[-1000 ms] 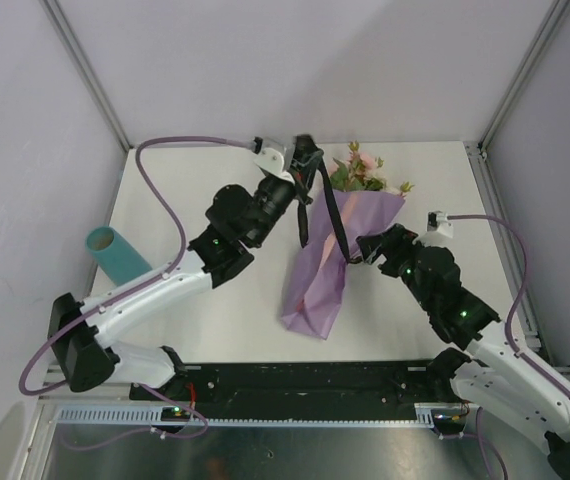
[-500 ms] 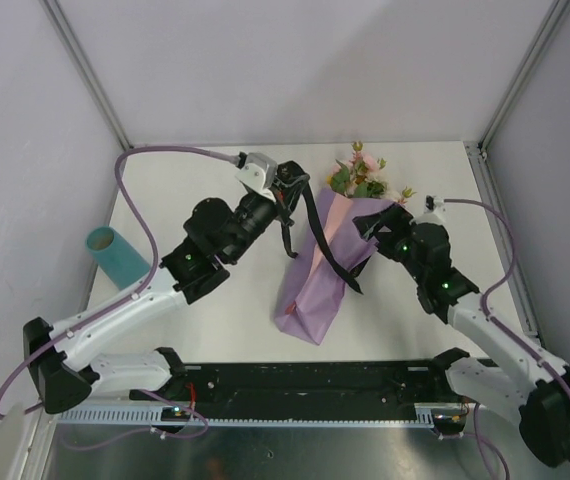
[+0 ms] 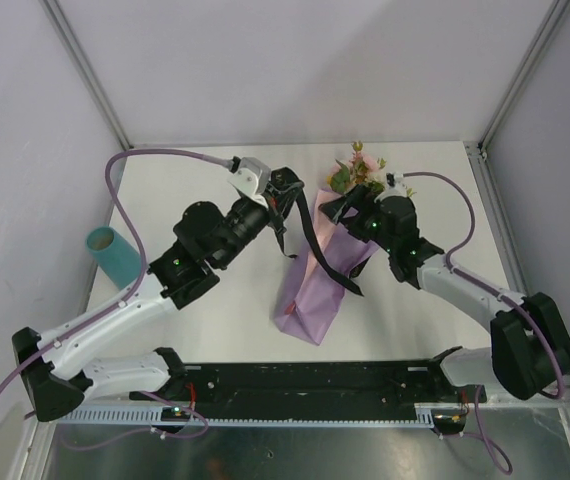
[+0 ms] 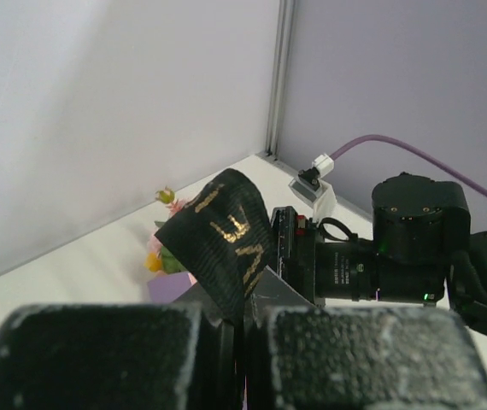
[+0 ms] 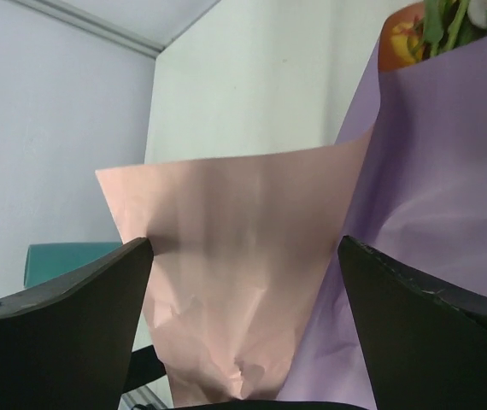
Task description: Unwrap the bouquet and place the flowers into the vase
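Note:
The bouquet (image 3: 310, 290) lies on the table, its purple paper (image 5: 436, 162) wrapped over pink inner paper (image 5: 235, 248). The flowers (image 3: 360, 172) stick out at its far end and also show as flowers (image 4: 162, 256) and flowers (image 5: 436, 26). My left gripper (image 3: 287, 190) hangs above the bouquet's upper left, shut on the black ribbon (image 3: 327, 250); the gold-lettered ribbon (image 4: 226, 226) is pinched in the left gripper (image 4: 243, 342). My right gripper (image 3: 350, 207) stands open at the wrap's upper end; seen from the wrist, the right gripper (image 5: 243, 299) has pink paper between its spread fingers (image 5: 64, 316). The teal vase (image 3: 113, 255) stands far left.
The right arm's wrist and camera (image 4: 346, 265) are close in front of my left gripper. Grey walls with metal corner posts (image 3: 85, 70) enclose the white table (image 3: 205, 320). A black rail (image 3: 305, 378) runs along the near edge.
My right gripper has opened wide and moved up the bouquet toward the flowers. My left gripper has drawn slightly left with the ribbon, which now trails loose across the purple wrap.

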Robot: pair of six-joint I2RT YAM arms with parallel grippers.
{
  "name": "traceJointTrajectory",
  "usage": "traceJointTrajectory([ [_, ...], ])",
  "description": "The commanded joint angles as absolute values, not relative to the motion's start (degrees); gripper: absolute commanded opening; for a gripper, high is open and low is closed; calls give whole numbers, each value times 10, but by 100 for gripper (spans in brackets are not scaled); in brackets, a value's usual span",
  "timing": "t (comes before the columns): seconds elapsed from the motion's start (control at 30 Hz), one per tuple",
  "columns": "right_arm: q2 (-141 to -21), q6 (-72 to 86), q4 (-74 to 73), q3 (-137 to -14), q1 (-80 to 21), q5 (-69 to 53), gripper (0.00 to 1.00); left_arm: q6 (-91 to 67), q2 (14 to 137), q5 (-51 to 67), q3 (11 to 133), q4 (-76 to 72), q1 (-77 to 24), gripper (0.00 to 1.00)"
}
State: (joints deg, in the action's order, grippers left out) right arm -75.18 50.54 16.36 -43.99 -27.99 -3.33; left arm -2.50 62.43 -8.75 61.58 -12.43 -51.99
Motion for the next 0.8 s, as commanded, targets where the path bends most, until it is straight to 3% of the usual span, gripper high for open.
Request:
traceJointTrajectory([
  [0.0, -782, 520, 155, -468, -289, 6, 92, 5, 606, -110, 639, -84, -518, 0],
  [0.1, -803, 523, 158, -457, -277, 11, 75, 47, 601, -163, 680, -35, -517, 0],
  [0.2, -814, 524, 193, -433, -266, 7, 48, 88, 602, -204, 721, -9, -507, 0],
  [0.33, -813, 509, 204, -411, -257, 12, 26, 119, 616, -261, 795, 37, -466, 0],
  [0.5, -814, 495, 209, -394, -246, 27, 14, 164, 659, -314, 910, 54, -366, 0],
  [0.77, -815, 481, 209, -382, -240, 35, 11, 237, 773, -334, 1097, 56, -219, 0],
])
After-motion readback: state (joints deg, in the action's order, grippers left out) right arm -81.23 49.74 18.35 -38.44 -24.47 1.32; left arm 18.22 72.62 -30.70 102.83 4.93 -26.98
